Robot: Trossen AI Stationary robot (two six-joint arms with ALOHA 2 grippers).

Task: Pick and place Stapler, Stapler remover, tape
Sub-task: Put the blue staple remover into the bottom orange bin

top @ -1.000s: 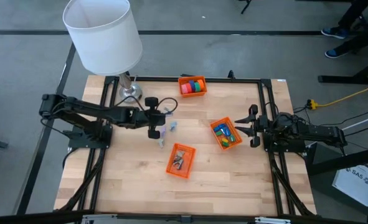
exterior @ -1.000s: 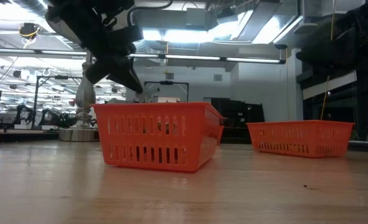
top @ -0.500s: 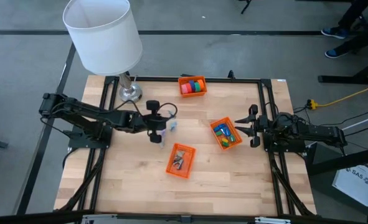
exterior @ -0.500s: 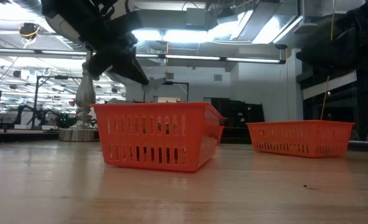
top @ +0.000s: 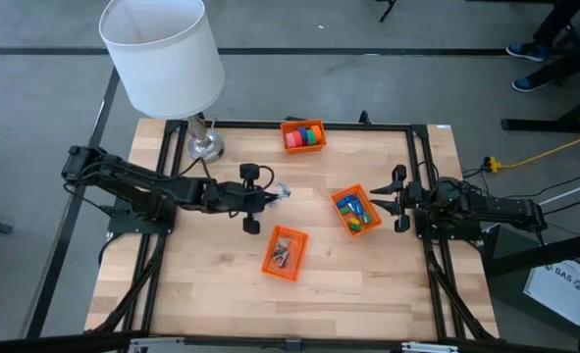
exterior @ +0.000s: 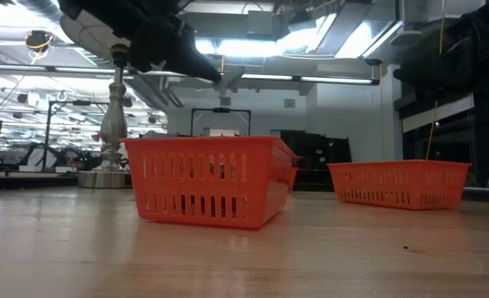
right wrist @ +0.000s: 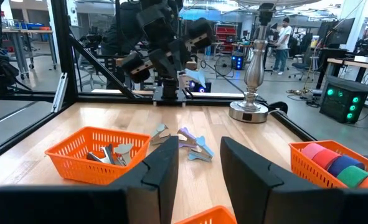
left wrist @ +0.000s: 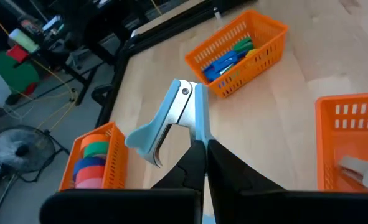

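The pale blue, claw-shaped staple remover [left wrist: 174, 121], clamped in the left end effector [top: 270, 197], has lifted off the wooden tabletop [top: 211, 284] and moved toward the middle, near the orange lattice basket [top: 285, 253], while the right end effector [top: 380, 200] waits near the right edge, fingers apart.
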